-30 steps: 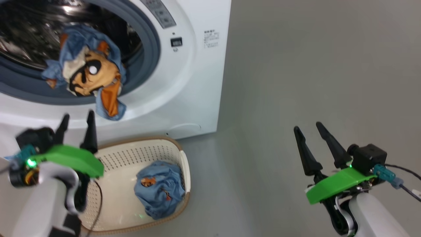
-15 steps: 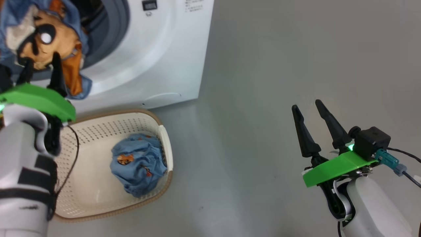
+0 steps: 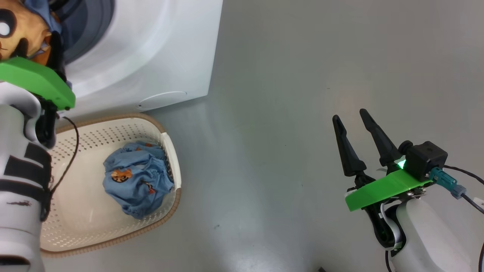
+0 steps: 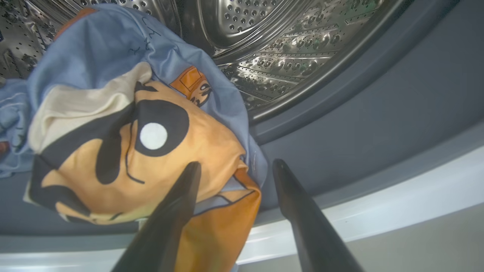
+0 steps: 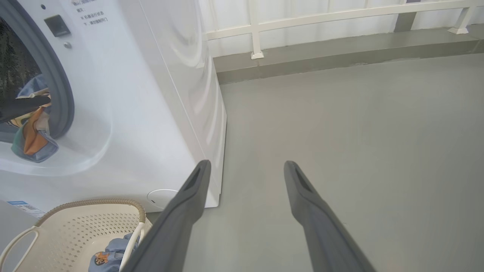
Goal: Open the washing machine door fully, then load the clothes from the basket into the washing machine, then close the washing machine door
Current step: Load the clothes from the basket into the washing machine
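Clothes lie in two places. One garment (image 4: 143,151), blue with a large orange and black cartoon face and a cream patch, hangs over the grey seal (image 4: 359,124) at the mouth of the washer (image 3: 151,56). Part of it is inside the steel drum (image 4: 287,45), and its orange corner droops over the white front. In the head view most of this garment is cut off at the upper left corner.

A blue bundle (image 3: 138,181) with small orange prints lies in the basket (image 3: 172,158), against the wall on the right-hand side. It is crumpled, so we cannot tell how many pieces it contains. The basket stands on the floor (image 3: 283,94) just in front of the washer, and the pale left forearm (image 3: 19,181) hides its left part.

We see the left gripper (image 4: 236,165) close before the hanging garment with its fingers wide apart and nothing clamped between them. One finger overlaps the orange corner, but we cannot tell whether it touches the cloth.

We see the right gripper (image 3: 349,115) well apart from the basket, above bare floor, also spread wide and empty.
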